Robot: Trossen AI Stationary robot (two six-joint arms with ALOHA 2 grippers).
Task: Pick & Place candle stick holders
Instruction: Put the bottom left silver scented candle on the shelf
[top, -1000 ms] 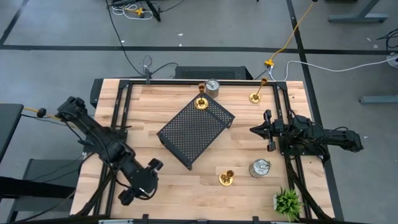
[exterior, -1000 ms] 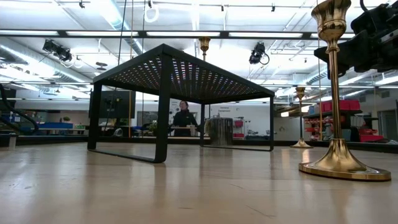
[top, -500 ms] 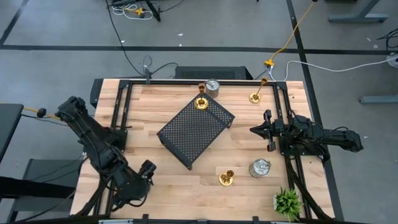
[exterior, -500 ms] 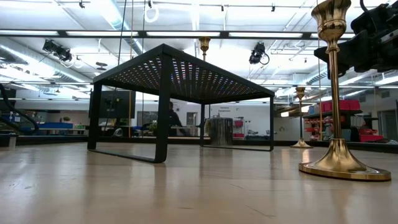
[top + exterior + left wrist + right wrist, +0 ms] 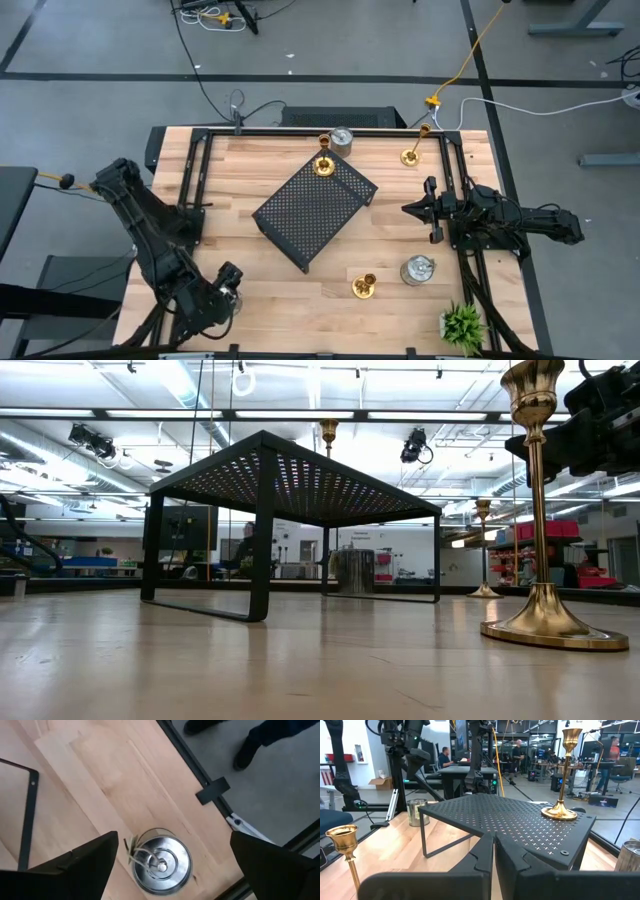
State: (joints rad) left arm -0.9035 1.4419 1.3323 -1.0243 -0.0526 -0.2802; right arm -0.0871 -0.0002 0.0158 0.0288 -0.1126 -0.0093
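My left gripper [image 5: 222, 288] is open above a squat silver holder [image 5: 161, 861] that stands on its base near the table's near left corner. Its fingers stand wide on either side of the holder without touching it. My right gripper [image 5: 431, 210] is shut and empty at the table's right side. One gold holder [image 5: 324, 163] stands on the far corner of the black perforated tray [image 5: 313, 210]. Two more gold holders stand on the table, one at the far right [image 5: 411, 155] and one at the near middle [image 5: 364, 286]. Silver holders stand at the far edge [image 5: 342, 138] and the near right [image 5: 417, 270].
A small green plant [image 5: 462, 325] stands at the near right corner. A black frame rail [image 5: 200, 775] runs along the table's edge beside the left gripper. Bare wood lies between the tray and the table's left edge. A person's feet [image 5: 245, 750] stand on the floor beyond.
My left gripper has swung toward the table's left edge, away from the tray. A person in the room behind has walked leftward in the low view.
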